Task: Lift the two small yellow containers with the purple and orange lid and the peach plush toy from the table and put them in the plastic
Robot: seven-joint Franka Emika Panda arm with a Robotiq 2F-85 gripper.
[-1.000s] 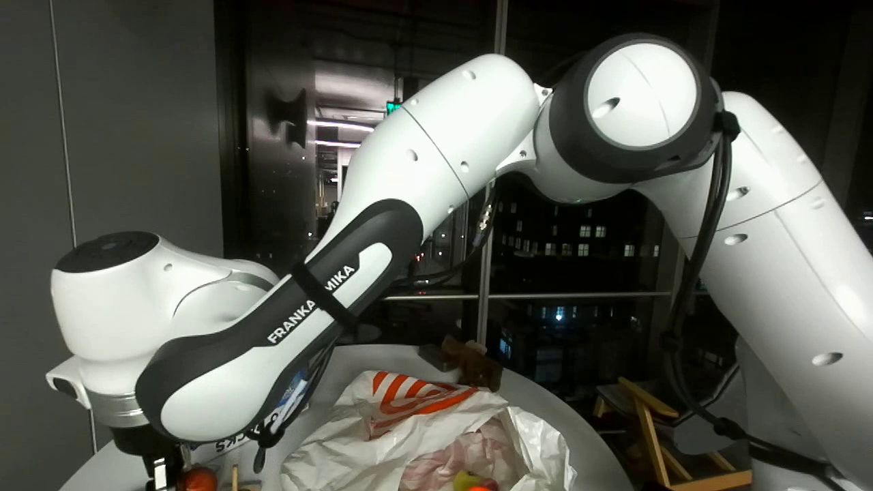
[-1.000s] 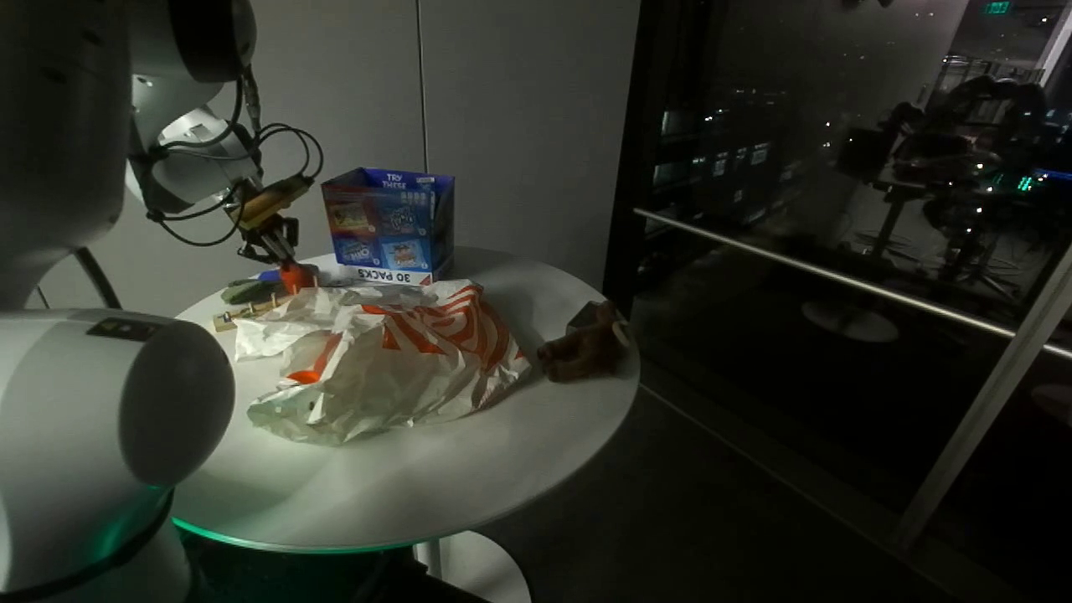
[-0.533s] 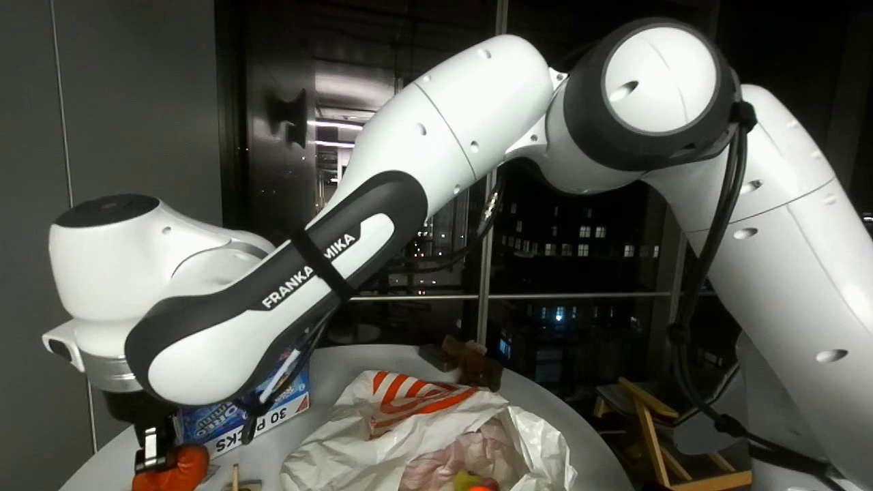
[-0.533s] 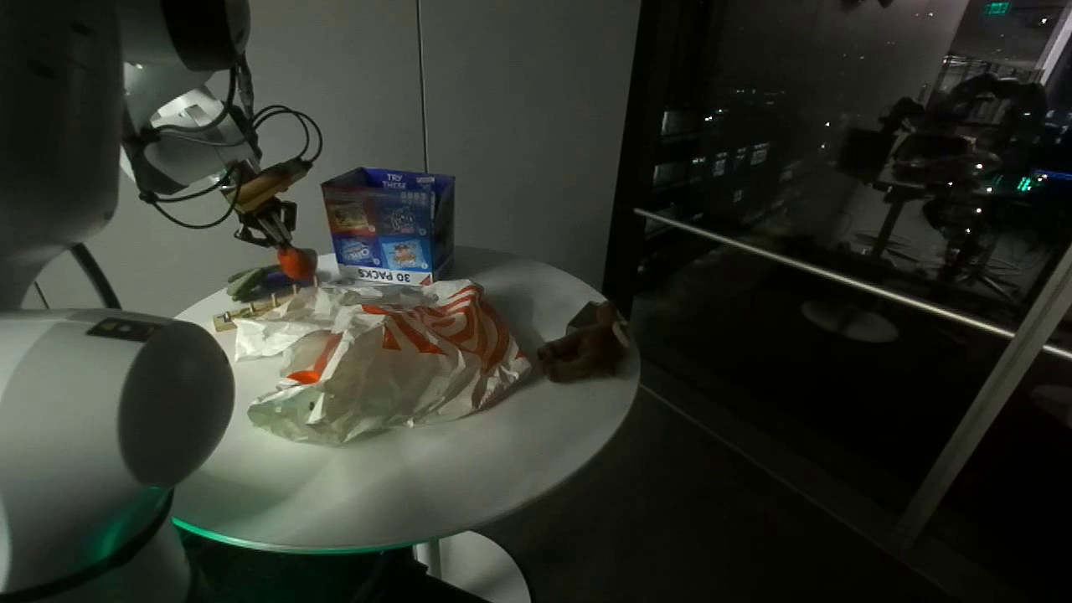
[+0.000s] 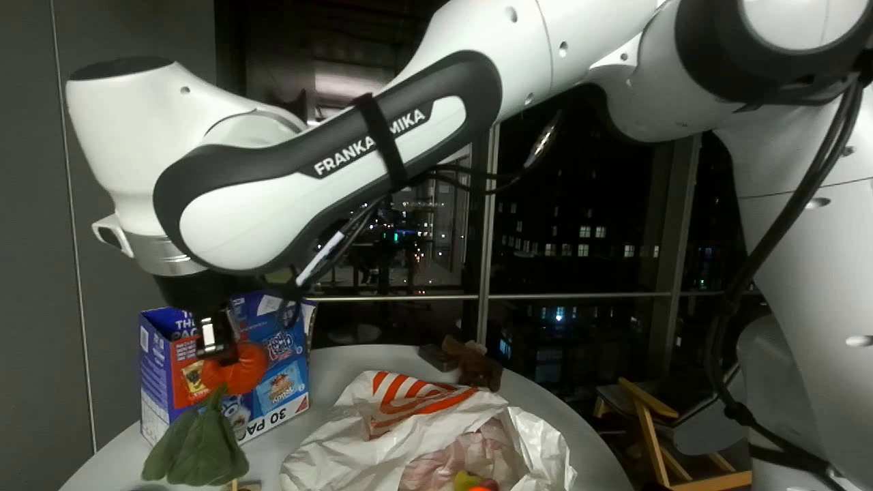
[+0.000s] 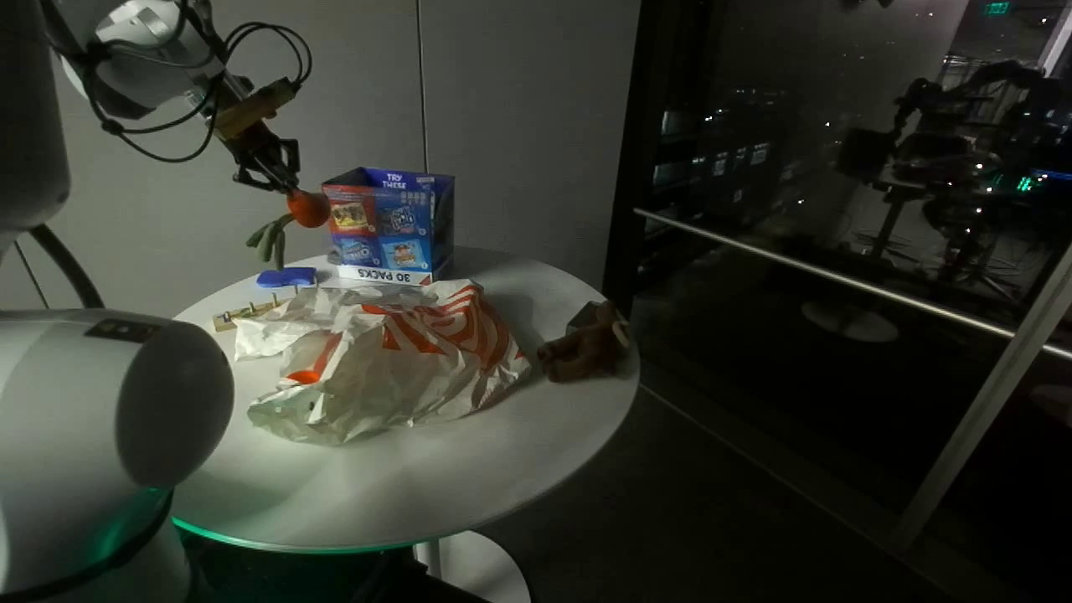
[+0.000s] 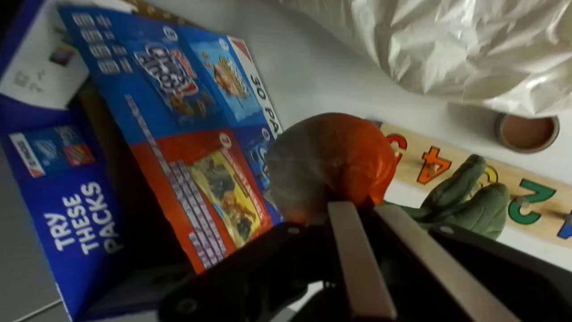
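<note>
Round white worktop (image 6: pixel 469 490) is standing beside dark windows (image 5: pixel 586 225). End effector (image 7: pixel 365 206) is pinching orange plush toy (image 6: pixel 310 209), holding it above worktop, near snack box (image 6: pixel 381 226), green leaves (image 5: pixel 198 447) hanging below. Crumpled white plastic bag (image 6: pixel 402 368) is lying on worktop; small yellow-and-orange thing (image 5: pixel 468 481) is showing in its opening. Wooden number board (image 7: pixel 514 181) is lying near bag.
</note>
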